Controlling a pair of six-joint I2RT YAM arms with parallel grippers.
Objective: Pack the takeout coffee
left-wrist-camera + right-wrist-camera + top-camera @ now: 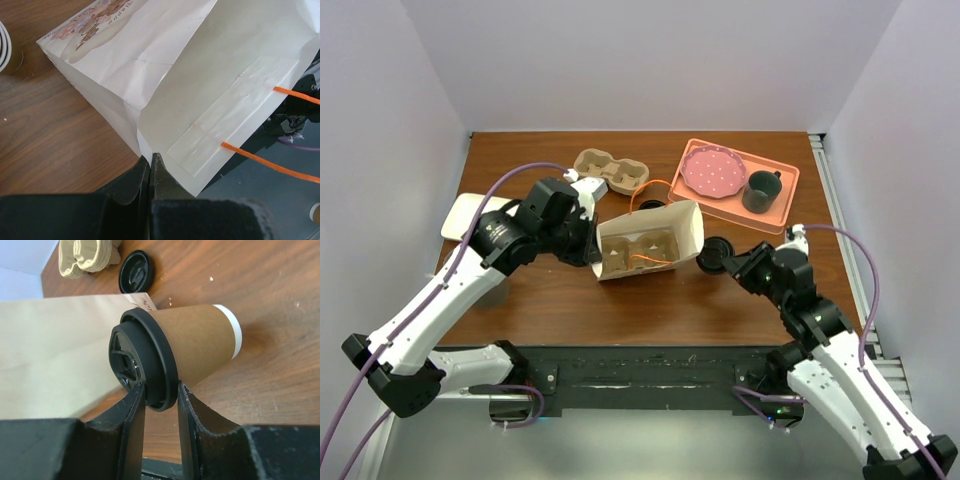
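R end effector (161,394) clamped on takeout coffee (197,340) lid rim, cup sideways, bag (55,355) alongside, maybe touching

Overhead camera looks down; both close wrist cameras share the bag (688,228).

Wood table (650,300): paper bag (680,225) upright, pulp carrier (605,168), pink tray (792,180), 1 loose black lid (136,271)

The white paper bag with orange cord handles (688,228) carries a pastel pink-and-brown print on one outer side. Just right of the bag, the tan paper takeout coffee cup with a black plastic lid (195,340) has a white band at its base. Behind the bag are a beige pulp cup carrier (605,168) and a salmon rectangular tray (790,178) bearing a pink, white-dotted round plate (713,172) and a dark grey mug (762,192). The wooden tabletop (620,300) is reddish brown.
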